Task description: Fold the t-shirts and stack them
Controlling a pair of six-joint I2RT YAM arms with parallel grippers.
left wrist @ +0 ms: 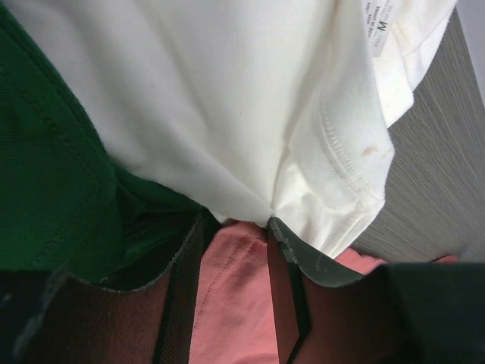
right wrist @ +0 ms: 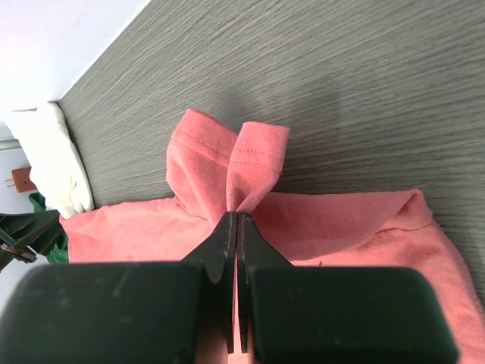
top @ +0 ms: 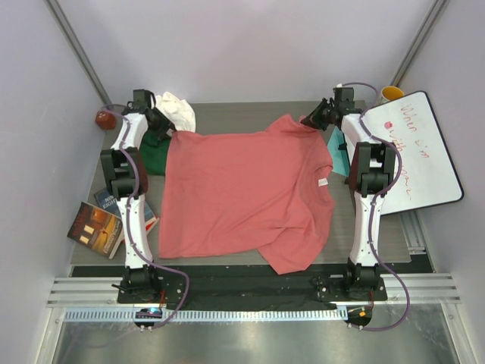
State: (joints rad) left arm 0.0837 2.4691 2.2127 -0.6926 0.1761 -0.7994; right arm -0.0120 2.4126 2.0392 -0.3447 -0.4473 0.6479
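Observation:
A salmon-pink t-shirt lies spread across the table, one sleeve hanging over the near edge. My right gripper is shut on a bunched far-right corner of it, and the cloth fans out beyond the fingertips. At the shirt's far-left corner, my left gripper has its jaws apart, with pink cloth lying between the fingers. A dark green t-shirt lies crumpled right beside that gripper. A cream-white t-shirt lies partly on top of the green one.
Glossy books lie stacked at the table's left edge. A whiteboard with red writing leans at the right, a yellow cup behind it. A teal object sits by the right arm. A small red-brown object is at the far left.

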